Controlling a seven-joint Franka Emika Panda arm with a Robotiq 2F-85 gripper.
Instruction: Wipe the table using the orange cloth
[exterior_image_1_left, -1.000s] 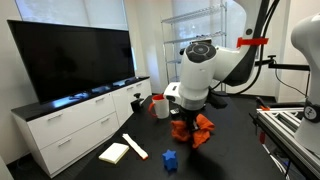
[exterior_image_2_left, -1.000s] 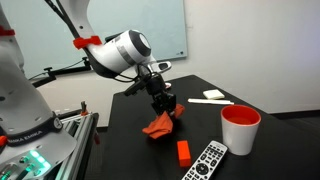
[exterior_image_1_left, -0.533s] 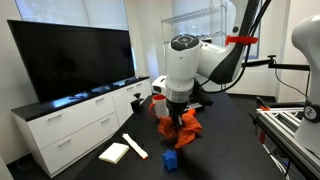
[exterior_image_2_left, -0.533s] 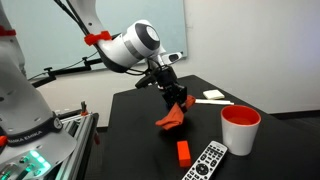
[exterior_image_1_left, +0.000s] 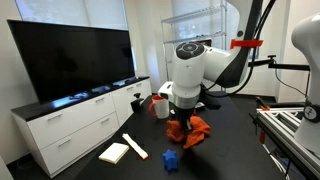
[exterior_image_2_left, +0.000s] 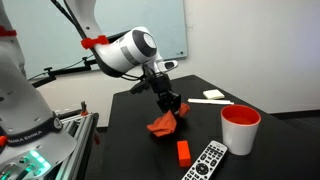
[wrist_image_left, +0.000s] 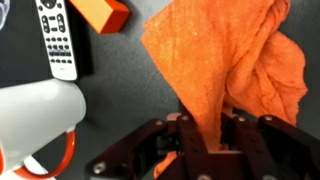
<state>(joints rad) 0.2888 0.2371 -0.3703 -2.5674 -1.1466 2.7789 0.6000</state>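
Observation:
The orange cloth lies bunched on the black table. It also shows in an exterior view and fills the upper right of the wrist view. My gripper is shut on the cloth's near edge and holds it above the table; it also shows in an exterior view. In the wrist view the cloth runs down between the two fingers.
A white mug with a red rim, a remote control and an orange block sit near the cloth; they also show in the wrist view, mug, remote, block. A blue block and white objects lie at the table's front.
The gripper with the cloth swung one way across the table, then came back toward where it was a second ago. The cloth dragged along with it.

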